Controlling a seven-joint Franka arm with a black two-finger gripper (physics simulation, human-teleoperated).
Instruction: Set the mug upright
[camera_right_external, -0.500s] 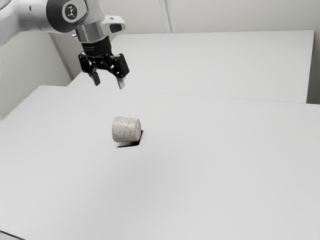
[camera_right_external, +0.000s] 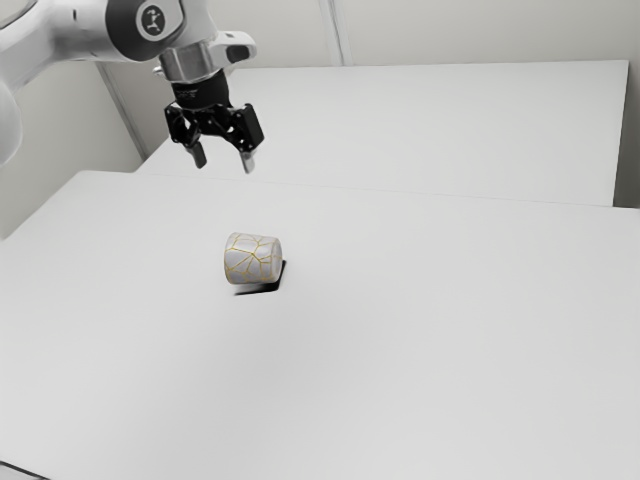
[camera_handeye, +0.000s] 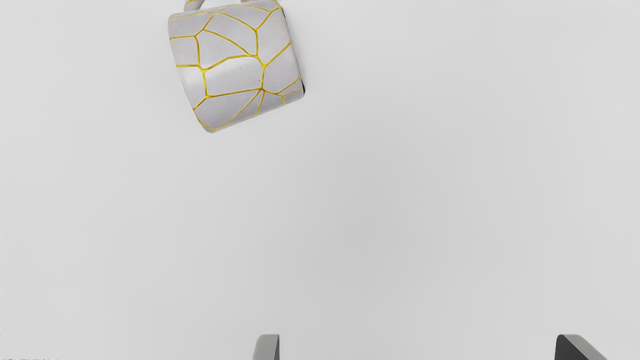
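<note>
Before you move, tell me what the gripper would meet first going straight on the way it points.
Probably the bare tabletop: the wrist view shows the mug off to one side of the path ahead of my gripper, jaws open. Depth is unclear, so a brush against the mug remains possible.

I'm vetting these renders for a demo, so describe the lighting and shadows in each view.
Exterior view: even, pale light on the table, with a small, dark shadow at the mug. Wrist view: a soft highlight on the mug's wall, a thin dark sliver along one edge, and a broad, faint grey dimming on the table.
</note>
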